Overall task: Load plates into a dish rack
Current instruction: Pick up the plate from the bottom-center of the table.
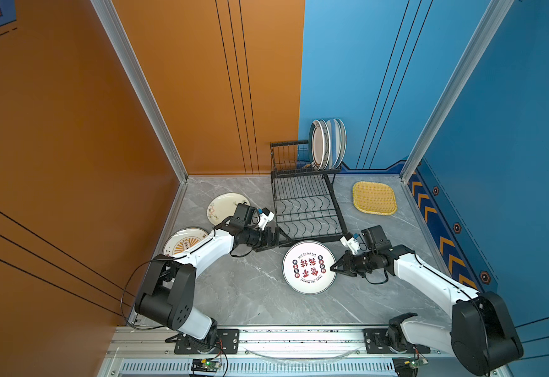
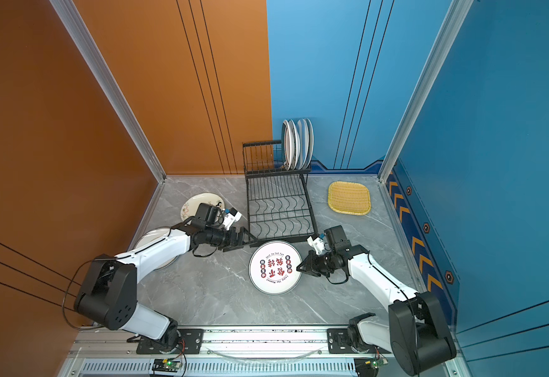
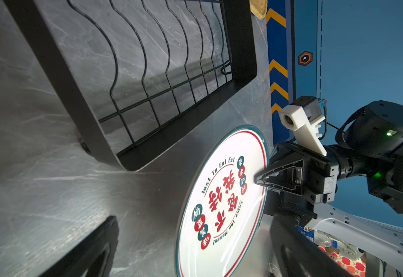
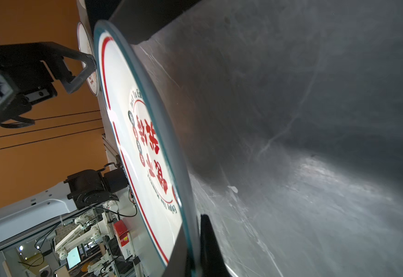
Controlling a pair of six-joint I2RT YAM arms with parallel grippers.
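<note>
A white plate with red characters (image 1: pixel 309 267) (image 2: pixel 274 267) (image 3: pixel 224 203) (image 4: pixel 135 134) is held up off the table in front of the dish rack (image 1: pixel 333 199) (image 2: pixel 309 202) (image 3: pixel 76 100). My right gripper (image 1: pixel 333 268) (image 2: pixel 298 268) (image 3: pixel 258 179) (image 4: pixel 193 251) is shut on its right rim, and that side looks tilted up. My left gripper (image 1: pixel 284 241) (image 2: pixel 250 243) (image 3: pixel 193 259) (image 4: pixel 85 69) stands open at the plate's far-left rim, by the rack's front corner; contact is unclear. Several plates (image 1: pixel 327 143) (image 2: pixel 296 143) stand upright in the rack's raised rear tier.
A yellow woven tray (image 1: pixel 374 198) (image 2: pixel 349 198) lies right of the rack. A cream plate (image 1: pixel 222 205) (image 2: pixel 198 204) lies left of the rack. Another plate (image 1: pixel 185 240) (image 2: pixel 150 238) lies partly under my left arm. Walls close in the left, back and right.
</note>
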